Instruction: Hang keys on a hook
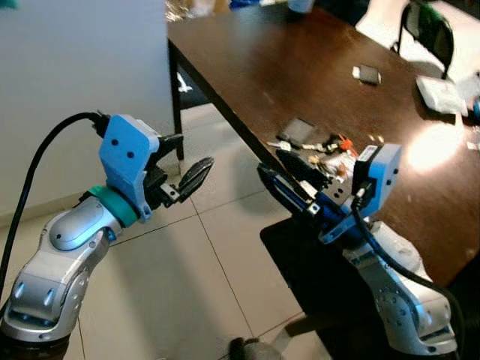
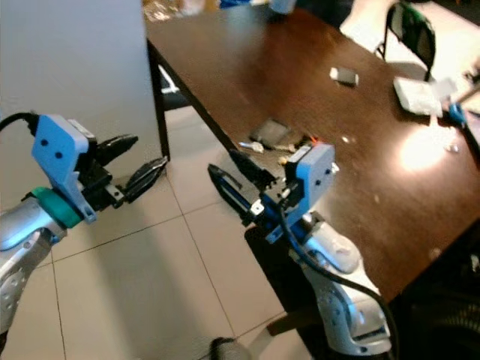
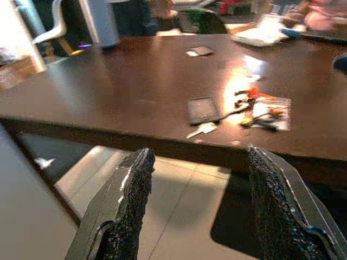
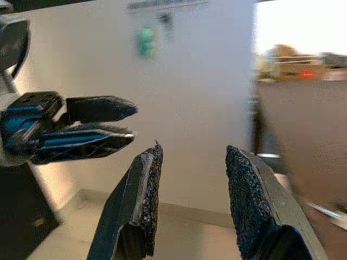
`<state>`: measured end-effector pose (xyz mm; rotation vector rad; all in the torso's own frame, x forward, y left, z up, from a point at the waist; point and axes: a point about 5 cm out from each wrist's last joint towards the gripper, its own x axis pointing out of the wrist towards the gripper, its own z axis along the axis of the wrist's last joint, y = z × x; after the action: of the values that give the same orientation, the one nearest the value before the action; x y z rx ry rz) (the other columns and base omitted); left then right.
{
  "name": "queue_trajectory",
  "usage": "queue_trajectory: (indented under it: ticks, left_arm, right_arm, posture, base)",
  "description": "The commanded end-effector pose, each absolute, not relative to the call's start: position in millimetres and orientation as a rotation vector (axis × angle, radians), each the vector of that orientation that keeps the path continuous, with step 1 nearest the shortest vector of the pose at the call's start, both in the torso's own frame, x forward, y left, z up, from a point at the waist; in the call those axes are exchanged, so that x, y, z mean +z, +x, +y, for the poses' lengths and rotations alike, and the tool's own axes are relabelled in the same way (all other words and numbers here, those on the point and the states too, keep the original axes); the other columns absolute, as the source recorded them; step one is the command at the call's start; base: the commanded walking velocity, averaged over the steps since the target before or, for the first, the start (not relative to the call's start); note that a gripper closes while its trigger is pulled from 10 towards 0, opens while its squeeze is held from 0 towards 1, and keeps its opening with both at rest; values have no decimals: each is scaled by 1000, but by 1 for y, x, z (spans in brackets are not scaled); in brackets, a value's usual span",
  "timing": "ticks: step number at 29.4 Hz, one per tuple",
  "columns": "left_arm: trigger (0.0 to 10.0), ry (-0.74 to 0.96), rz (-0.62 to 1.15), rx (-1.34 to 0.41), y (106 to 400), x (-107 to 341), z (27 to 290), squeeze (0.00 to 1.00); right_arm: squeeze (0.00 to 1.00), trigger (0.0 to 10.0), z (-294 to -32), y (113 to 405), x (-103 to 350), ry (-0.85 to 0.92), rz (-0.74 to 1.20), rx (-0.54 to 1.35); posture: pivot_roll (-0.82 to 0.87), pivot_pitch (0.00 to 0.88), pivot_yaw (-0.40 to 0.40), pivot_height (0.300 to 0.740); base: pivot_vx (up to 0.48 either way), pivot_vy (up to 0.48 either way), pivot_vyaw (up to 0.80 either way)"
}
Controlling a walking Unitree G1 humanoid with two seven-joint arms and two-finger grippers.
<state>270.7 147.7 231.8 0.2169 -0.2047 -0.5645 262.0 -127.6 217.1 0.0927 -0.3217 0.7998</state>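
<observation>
A bunch of keys (image 1: 331,148) with a red tag lies on the dark wooden table (image 1: 300,67), near its front edge. A single silver key (image 3: 200,129) and a dark phone (image 3: 203,110) lie beside it. My right gripper (image 1: 271,166) is open and empty. It hangs just off the table edge, pointing away from the keys toward the white wall. My left gripper (image 1: 187,159) is also open and empty, over the tiled floor, facing the table. A small green thing (image 4: 145,41) hangs blurred on the wall in the right wrist view.
A white wall (image 1: 75,75) stands left of the table, with a black table leg (image 1: 178,97) beside it. On the far table lie a small grey card (image 1: 366,73) and a white packet (image 1: 442,94). A dark chair (image 1: 427,26) stands at the back right. Tiled floor (image 1: 187,285) lies between my arms.
</observation>
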Motion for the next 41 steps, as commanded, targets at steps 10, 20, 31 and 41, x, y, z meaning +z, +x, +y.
queue_trajectory:
  ticks: [10, 20, 31, 41]
  left_arm:
    - [10000, 228, -180, -635, 265, 227, 142, 0]
    - [10000, 232, -181, -637, 264, 227, 141, 0]
    - [10000, 235, -179, -624, 265, 227, 143, 0]
    - [10000, 269, -219, -551, 271, 230, 147, 0]
  right_arm:
    - [0, 10000, -126, 263, 216, 107, -318, 804]
    - [0, 10000, -127, 261, 215, 105, -314, 798]
    - [0, 10000, -126, 262, 215, 100, -313, 798]
    - [0, 10000, -126, 264, 215, 77, -325, 779]
  posture:
    - [2, 55, 38, 740]
    - [-1, 64, 38, 740]
    - [-1, 74, 39, 740]
    - [3, 77, 39, 740]
  base:
    - [0, 0, -800]
    - [0, 0, -800]
    - [0, 0, -800]
    - [117, 0, -450]
